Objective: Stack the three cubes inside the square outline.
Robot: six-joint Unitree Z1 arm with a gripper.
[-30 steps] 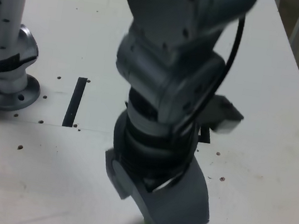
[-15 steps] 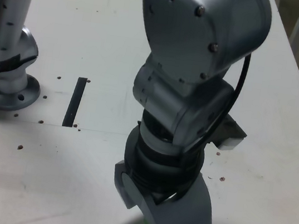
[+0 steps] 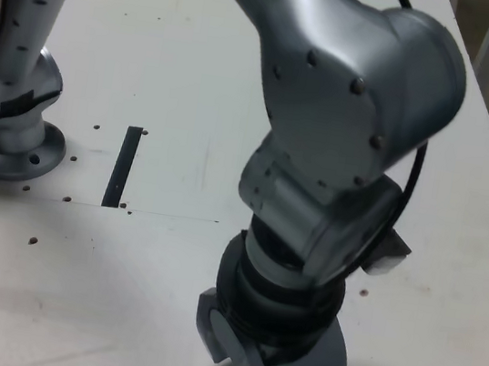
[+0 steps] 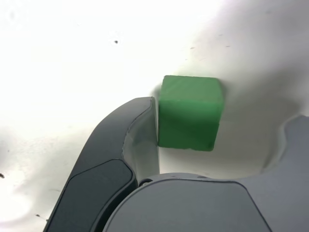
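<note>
Legible text, labels, brands, numbers, signs: none. The arm housing (image 3: 347, 115), the table top (image 3: 152, 59) and the green cube (image 4: 190, 113) carry no readable markings in either view.

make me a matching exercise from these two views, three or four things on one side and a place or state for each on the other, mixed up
Things
1. green cube
2. gripper
3. black strip
4. second arm's base

Places or states
A. bolted to the table at the exterior view's left edge
B. on the white table between the jaws, one jaw against its side
C. lying flat on the table just to the exterior view's right of that base
D. pointing down at the table, one jaw on each side of a block, not fully shut

Pairs: 1-B, 2-D, 3-C, 4-A
</note>
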